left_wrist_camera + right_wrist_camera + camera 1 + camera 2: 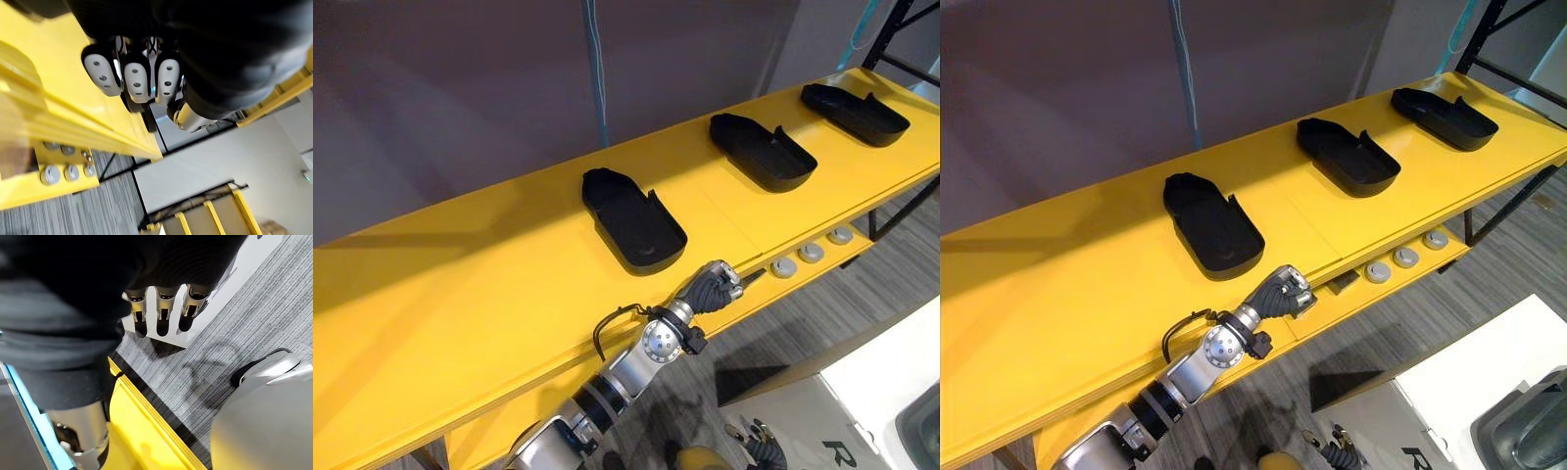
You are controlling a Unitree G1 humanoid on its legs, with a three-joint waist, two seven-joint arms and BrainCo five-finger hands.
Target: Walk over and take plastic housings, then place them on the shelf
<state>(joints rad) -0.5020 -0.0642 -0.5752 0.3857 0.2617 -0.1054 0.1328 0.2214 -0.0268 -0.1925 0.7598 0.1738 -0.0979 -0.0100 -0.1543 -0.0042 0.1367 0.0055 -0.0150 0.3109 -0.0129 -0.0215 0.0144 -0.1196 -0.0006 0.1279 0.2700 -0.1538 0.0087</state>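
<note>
Black plastic housings (762, 150) on the yellow shelf (460, 294), as my head cameras show them.
Three lie in a row, well apart, hollow side up. I see the left robot hand (713, 287) clenched on nothing at the shelf's front edge, near the nearest housing (634, 220) but apart from it. The right robot hand (164, 308) hangs released, fingers straight, above grey carpet (234, 333).

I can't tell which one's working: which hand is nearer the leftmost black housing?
Left. The left hand is at the shelf front edge, by the housing; the right hand hangs over the floor.
</note>
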